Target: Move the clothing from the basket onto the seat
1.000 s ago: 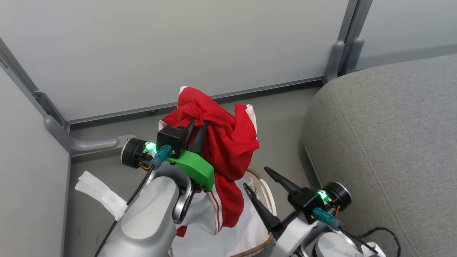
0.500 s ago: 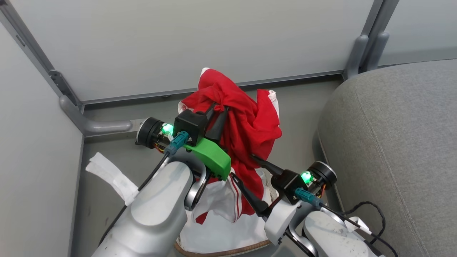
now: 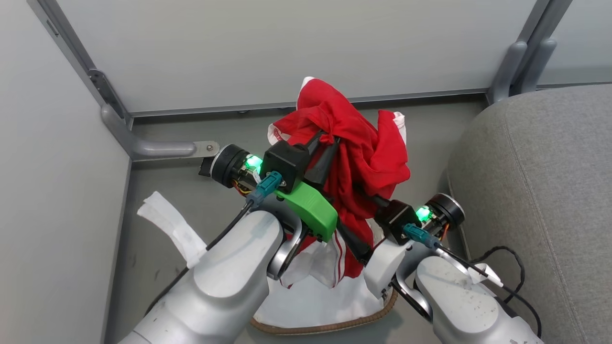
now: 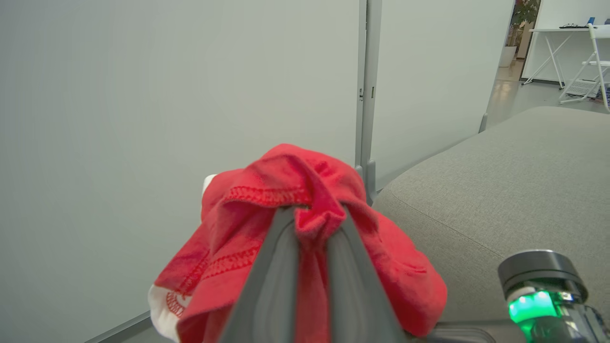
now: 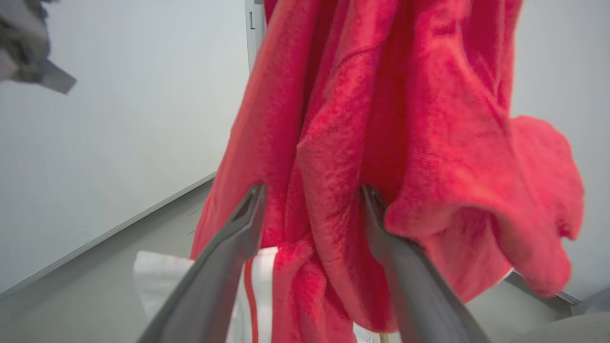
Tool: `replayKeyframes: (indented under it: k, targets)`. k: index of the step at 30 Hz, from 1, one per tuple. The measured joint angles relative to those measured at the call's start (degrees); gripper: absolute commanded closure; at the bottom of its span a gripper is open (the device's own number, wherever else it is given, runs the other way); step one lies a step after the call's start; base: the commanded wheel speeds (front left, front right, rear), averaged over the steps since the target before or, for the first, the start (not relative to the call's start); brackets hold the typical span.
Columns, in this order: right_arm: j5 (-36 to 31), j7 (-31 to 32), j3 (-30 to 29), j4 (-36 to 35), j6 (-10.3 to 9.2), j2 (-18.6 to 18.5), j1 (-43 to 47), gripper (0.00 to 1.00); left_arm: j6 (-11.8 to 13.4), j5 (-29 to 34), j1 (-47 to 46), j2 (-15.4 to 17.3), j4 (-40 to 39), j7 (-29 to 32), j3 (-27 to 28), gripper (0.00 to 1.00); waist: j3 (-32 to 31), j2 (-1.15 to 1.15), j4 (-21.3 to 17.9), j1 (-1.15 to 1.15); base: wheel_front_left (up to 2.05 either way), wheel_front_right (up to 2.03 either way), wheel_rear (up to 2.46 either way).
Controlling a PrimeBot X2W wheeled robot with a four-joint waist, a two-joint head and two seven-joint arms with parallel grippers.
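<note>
Head view: the left gripper [image 3: 327, 138] pinches a bunch of the red clothing [image 3: 368, 157] and holds it up over the basket [image 3: 325, 328], with the striped tail hanging toward the white liner [image 3: 306, 306]. The right gripper [image 5: 310, 188] stands spread, with folds of cloth between its fingers but not clamped. This looks like the lift-out step; next the clothing must swing right onto the grey seat [image 3: 540, 191], high enough for the tail to clear the rim.
</note>
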Motion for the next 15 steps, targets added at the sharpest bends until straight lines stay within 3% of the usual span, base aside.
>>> replayKeyframes:
  k: [15]
  targets:
    - [-2.4, 0.0, 1.8, 5.9, 0.00, 0.0, -4.6, 0.00, 2.1, -4.8, -3.1, 0.0, -3.2, 0.0, -6.9, 1.00, 2.1, 0.00, 3.3, 0.00, 0.00, 0.00, 0.00]
